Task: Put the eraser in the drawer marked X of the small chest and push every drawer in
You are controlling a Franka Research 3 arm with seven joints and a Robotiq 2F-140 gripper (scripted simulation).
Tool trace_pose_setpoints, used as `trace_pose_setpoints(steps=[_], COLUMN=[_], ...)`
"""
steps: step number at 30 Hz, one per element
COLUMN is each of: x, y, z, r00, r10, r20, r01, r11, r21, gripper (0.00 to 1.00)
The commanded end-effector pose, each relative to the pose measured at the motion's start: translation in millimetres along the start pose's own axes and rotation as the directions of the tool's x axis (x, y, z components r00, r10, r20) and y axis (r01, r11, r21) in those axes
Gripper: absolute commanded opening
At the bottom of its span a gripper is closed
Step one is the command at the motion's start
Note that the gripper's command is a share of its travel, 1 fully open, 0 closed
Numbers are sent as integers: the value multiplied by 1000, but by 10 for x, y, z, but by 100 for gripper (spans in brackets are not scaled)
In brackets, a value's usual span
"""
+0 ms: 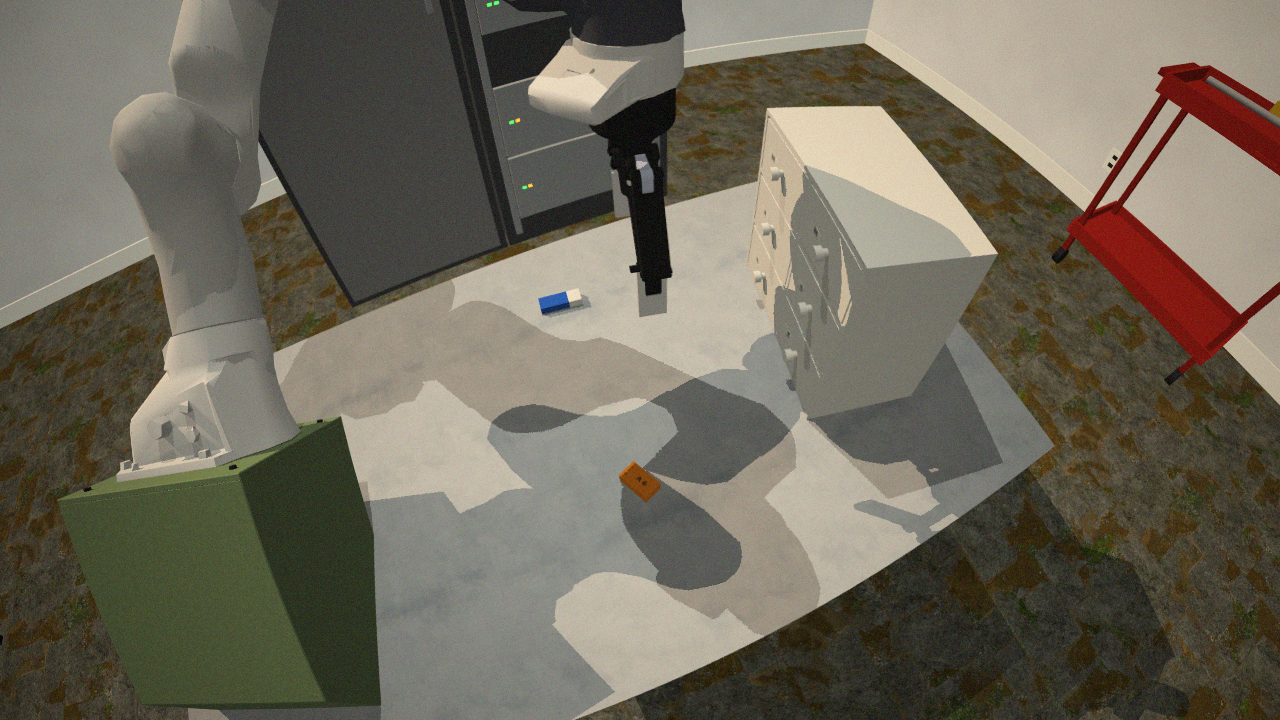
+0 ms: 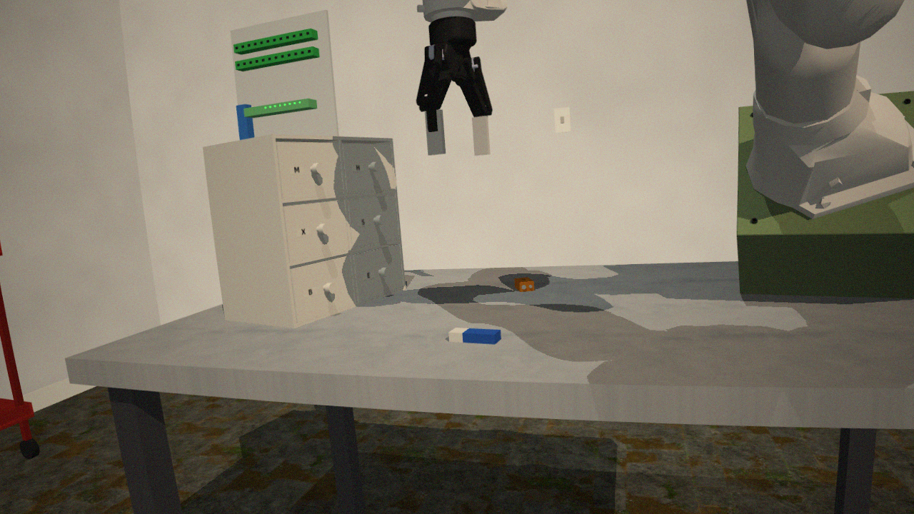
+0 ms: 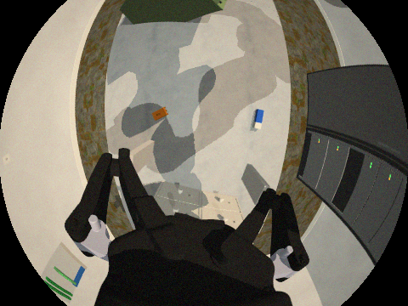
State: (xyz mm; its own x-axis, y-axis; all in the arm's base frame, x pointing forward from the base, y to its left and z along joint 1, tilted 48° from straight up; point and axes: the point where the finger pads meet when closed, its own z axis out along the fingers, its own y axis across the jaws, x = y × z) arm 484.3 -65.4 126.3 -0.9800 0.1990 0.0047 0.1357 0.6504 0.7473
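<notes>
The blue and white eraser [image 1: 560, 300] lies flat on the table, also in the exterior view [image 2: 474, 335] and the wrist view [image 3: 258, 119]. The small cream chest [image 1: 850, 259] stands at the table's far side with all drawers pushed in. The drawer marked X [image 2: 313, 232] is the middle one of the left column in the exterior view. My gripper [image 2: 457, 135] hangs open and empty high above the table, between the eraser and the chest; it also shows in the top view [image 1: 651, 277].
A small orange block [image 1: 640, 481] lies on the table away from the eraser. The robot's green base [image 1: 223, 573] stands at one table corner. A dark server cabinet [image 1: 429, 116] stands beyond the table, and a red cart [image 1: 1163, 241] stands on the floor.
</notes>
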Motion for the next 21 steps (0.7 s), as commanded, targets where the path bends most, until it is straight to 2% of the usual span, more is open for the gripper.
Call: trace_pose_setpoints(steps=[1,21], x=[1,6], y=[9,64], z=[0,-1], r00=[1000,993], r10=[-15,-115], r20=[0,0], r01=[15,115], r11=[1000,993], r21=[0,0], gripper=[100,100])
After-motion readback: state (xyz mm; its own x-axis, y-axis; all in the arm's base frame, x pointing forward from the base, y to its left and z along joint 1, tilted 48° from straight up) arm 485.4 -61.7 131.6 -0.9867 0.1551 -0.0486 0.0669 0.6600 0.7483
